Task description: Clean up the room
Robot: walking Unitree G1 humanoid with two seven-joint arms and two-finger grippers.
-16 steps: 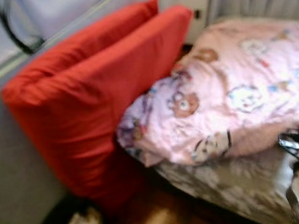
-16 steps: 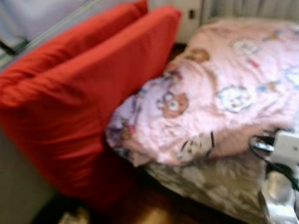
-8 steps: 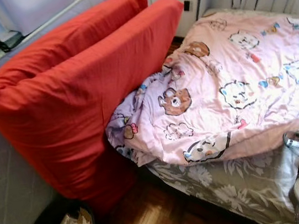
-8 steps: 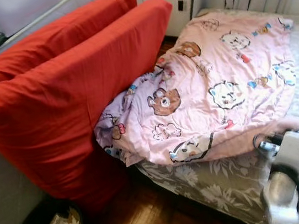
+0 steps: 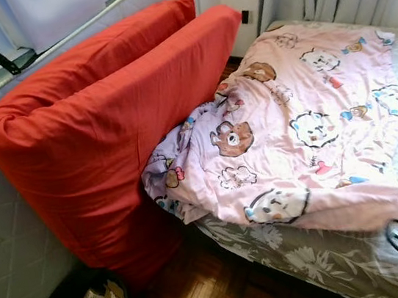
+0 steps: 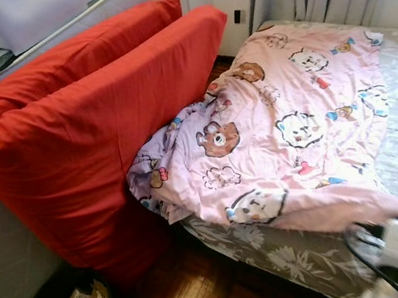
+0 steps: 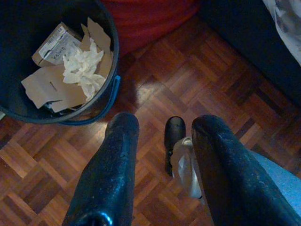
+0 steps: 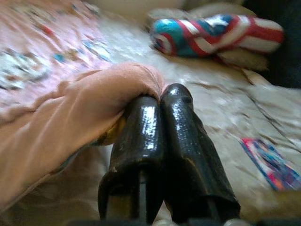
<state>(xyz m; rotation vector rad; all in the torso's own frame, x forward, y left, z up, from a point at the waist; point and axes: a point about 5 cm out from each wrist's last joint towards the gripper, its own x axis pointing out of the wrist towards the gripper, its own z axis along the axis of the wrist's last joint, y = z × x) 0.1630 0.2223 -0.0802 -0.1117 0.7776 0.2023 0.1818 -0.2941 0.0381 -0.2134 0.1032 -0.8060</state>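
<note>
I see two red cushions [image 5: 108, 132] leaning at the left, their lower edge meeting the pink cartoon blanket [image 5: 307, 126] across the centre and right of the bed. My right gripper [image 8: 160, 101] pinches the blanket's hem, fingers pressed together. Bare parquet [image 7: 197, 75] lies beside one bin [image 7: 110, 52]; left gripper [image 7: 162, 129] hangs spread. Legible writing on a small box in the bin.

A pink cartoon-print blanket [image 5: 307, 126] lies rumpled across the bed [image 5: 325, 257], bunched at its left edge against two red cushions [image 5: 99, 126]; its near right corner is folded over, pink underside up.
</note>
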